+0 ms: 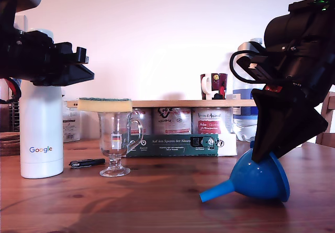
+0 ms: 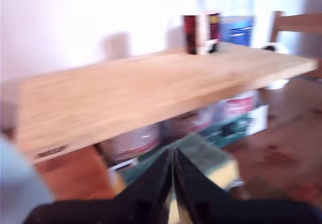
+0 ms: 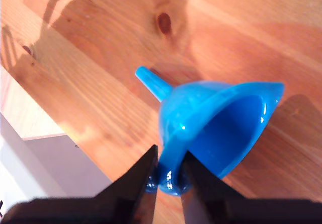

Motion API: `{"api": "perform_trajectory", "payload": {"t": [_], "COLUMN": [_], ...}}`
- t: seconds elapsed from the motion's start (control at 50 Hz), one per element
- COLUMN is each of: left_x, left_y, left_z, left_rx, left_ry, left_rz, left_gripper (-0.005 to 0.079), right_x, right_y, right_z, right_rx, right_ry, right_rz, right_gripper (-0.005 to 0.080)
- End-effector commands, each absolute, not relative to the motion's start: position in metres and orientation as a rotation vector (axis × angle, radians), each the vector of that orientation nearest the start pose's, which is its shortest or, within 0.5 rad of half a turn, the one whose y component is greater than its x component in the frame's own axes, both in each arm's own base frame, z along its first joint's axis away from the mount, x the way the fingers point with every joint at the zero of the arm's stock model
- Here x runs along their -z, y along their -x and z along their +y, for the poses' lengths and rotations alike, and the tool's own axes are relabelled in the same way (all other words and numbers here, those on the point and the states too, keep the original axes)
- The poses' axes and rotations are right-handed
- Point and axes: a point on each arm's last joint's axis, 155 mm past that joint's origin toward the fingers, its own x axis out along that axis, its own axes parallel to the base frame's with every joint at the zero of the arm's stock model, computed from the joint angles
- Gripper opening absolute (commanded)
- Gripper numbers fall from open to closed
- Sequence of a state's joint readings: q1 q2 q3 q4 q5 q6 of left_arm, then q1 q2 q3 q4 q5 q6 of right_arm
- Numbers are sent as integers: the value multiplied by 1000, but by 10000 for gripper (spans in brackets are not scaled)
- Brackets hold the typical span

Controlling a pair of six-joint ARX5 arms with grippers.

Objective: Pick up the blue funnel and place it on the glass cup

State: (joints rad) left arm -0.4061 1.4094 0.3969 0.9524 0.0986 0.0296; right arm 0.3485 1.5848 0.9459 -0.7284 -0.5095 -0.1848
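The blue funnel, light, stiff and likely slick plastic lying on the wooden table, is pinched by its rim between the nearly closed jaws of my second gripper.

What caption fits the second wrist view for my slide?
My second gripper closes on the rim of the blue funnel, which lies tipped on the wooden table.

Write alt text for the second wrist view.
My second gripper pinches the rim of the blue funnel, one finger on either side. The funnel lies on its side on the wooden table, spout pointing away from the gripper.
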Motion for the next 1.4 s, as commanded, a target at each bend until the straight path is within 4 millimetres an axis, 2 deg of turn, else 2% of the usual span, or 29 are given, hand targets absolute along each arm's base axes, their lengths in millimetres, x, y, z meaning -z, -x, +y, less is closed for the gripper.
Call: {"api": "perform_trajectory", "payload": {"t": [0.0,0.14,0.32,0.38,0.48,0.68,0.82,0.96,1.14,1.38], "left_x": [-169,-158,-100,-94,-103,-140,-152,-155,-158,-141], "left_y": [-369,-372,-375,-374,-372,-362,-350,-336,-314,-289], "left_z": [-178,-178,-174,-173,-177,-182,-181,-177,-175,-181], "left_rx": [501,496,468,467,464,481,492,506,552,645], "left_ry": [-45,-49,-75,-80,-86,-100,-110,-126,-125,-126], "left_rz": [60,88,273,296,272,196,207,242,291,396], "left_gripper": [-24,-24,-24,-24,-24,-24,-24,-24,-24,-24], "right_x": [-46,-46,-46,-46,-46,-47,-54,-69,-102,-135], "right_y": [-254,-254,-254,-254,-254,-257,-265,-280,-302,-321], "right_z": [188,188,188,188,188,189,194,200,216,236], "right_rx": [-846,-846,-847,-847,-848,-848,-861,-871,-908,-929], "right_ry": [40,41,41,41,42,43,40,49,97,313], "right_rz": [1323,1320,1320,1320,1319,1309,1272,1213,1104,951], "right_gripper": [-11,-11,-11,-11,-11,-11,-11,-11,-11,-11]}}
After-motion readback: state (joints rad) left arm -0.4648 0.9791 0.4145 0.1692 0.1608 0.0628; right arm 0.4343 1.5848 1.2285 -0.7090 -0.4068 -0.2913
